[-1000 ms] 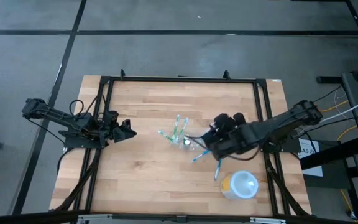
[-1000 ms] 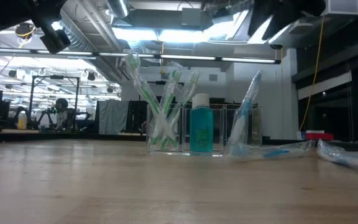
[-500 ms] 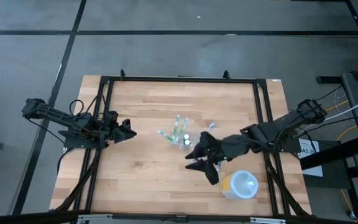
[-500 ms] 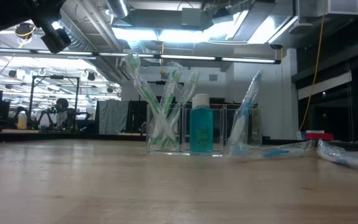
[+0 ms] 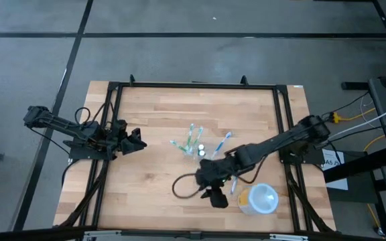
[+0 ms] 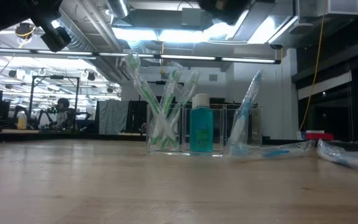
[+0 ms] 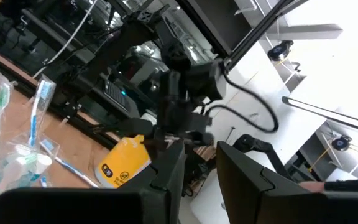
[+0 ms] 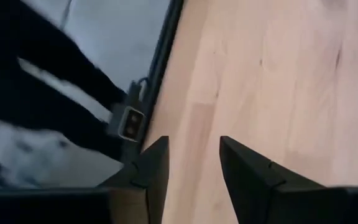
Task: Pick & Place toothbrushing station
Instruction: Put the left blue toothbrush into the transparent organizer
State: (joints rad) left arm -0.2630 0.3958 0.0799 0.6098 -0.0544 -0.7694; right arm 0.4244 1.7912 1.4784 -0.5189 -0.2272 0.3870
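Observation:
The toothbrushing station (image 5: 196, 146) is a clear holder standing on the wood at mid-table. In it stand green toothbrushes (image 6: 163, 99), a teal bottle (image 6: 201, 127) and a wrapped blue toothbrush (image 6: 246, 109). My right gripper (image 5: 214, 198) hangs over the table nearer the front edge than the station, slanting down. It is open, with only bare wood beyond its fingers (image 8: 194, 165). My left gripper (image 5: 138, 141) waits at the table's left side, open, with nothing between its fingers (image 7: 199, 177).
A round white cup (image 5: 259, 199) lies near the front right, close to my right gripper. Loose wrapped toothbrushes (image 6: 278, 151) lie on the wood right of the station. A dark cable loop (image 5: 183, 185) hangs from the right arm. Bare wood lies at front left.
My right gripper has swung away from the station toward the table's near edge and somewhat to the left, dropping a little. It has rolled and tipped to point down at the wood. The station and its brushes stand as before.

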